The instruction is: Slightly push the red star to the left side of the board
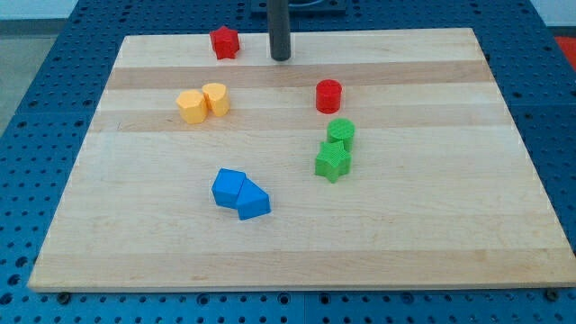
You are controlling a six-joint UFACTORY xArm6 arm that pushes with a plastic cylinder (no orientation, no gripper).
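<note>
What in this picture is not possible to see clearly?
- Camera view: my tip shows, but the rod's upper part is cut off by the view's top edge.
- Whether my tip touches the red star to its left: a gap seems visible.
- Red star's points: too small to count.

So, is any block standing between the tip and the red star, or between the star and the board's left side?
Nothing visible is in the way. My tip is just to the view's right of the red star, with bare board between them. Left of the star no block lies before the board edge.
</note>
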